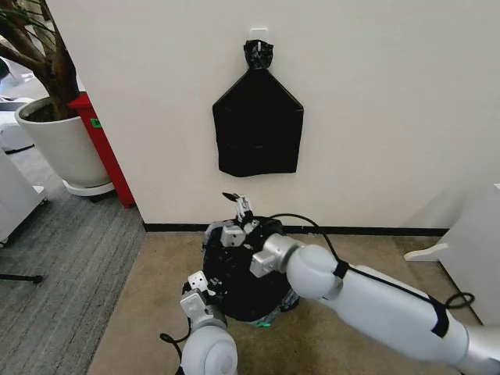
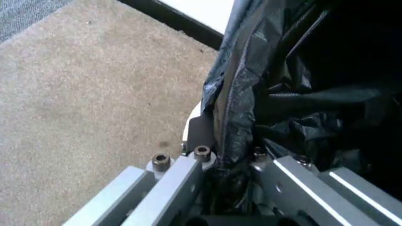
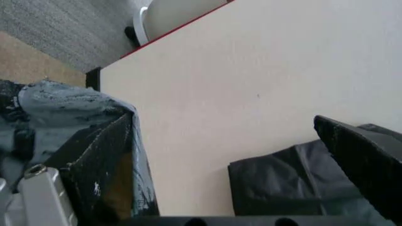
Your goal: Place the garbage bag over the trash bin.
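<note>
Closest to me, the left gripper has its fingers clamped on a fold of the garbage bag, at the near rim of the trash bin on the carpet. Opposite, the right gripper lifts the far edge, one finger wrapped in film, apparently spreading the mouth. Thin, glossy, crinkled black plastic drapes over the smooth cream bin.
</note>
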Tool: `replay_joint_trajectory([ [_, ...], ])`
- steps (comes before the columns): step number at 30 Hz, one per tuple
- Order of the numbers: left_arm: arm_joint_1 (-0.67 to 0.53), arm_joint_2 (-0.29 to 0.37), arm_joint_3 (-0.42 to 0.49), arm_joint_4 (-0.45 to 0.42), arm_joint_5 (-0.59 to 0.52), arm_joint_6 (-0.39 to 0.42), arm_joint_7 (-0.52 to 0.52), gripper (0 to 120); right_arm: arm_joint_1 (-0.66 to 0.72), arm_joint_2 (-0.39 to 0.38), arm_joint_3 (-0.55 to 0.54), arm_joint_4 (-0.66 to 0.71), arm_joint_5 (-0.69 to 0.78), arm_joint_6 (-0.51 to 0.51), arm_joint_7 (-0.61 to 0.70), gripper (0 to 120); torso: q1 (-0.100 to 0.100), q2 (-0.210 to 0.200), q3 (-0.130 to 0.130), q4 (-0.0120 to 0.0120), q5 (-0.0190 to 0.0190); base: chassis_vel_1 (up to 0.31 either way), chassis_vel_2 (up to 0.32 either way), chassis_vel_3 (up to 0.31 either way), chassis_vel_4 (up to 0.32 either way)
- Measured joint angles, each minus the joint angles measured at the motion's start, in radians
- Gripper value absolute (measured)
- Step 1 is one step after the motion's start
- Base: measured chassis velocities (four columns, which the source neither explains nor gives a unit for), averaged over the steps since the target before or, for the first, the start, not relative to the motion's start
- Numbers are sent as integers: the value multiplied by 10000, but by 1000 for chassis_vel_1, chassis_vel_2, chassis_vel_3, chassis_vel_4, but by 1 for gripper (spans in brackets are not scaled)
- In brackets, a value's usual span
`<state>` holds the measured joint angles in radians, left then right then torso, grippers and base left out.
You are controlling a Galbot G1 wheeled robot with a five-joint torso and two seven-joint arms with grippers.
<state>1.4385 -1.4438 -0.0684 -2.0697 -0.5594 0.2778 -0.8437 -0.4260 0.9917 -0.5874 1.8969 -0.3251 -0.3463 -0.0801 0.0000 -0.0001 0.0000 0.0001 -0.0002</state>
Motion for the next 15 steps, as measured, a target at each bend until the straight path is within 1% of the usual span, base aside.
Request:
replay_joint_trajectory([
  [2, 67, 6, 27, -16, 136, 0, 59, 0, 78, 45, -58, -113, 72, -8, 6, 100, 0, 0, 0, 0, 0, 0, 0, 0, 0],
  [8, 626, 243, 270, -184, 1413, -155, 522, 0, 779, 272, -319, -1193, 483, 32, 36, 100, 0, 0, 0, 0, 2, 0, 0, 0, 0],
  [15, 1168, 280, 558, -653, 2099, -292, 790, 0, 913, 286, -526, -1982, 551, 219, -3, 100, 0, 0, -1, -1, 1, 0, 0, 0, 0],
])
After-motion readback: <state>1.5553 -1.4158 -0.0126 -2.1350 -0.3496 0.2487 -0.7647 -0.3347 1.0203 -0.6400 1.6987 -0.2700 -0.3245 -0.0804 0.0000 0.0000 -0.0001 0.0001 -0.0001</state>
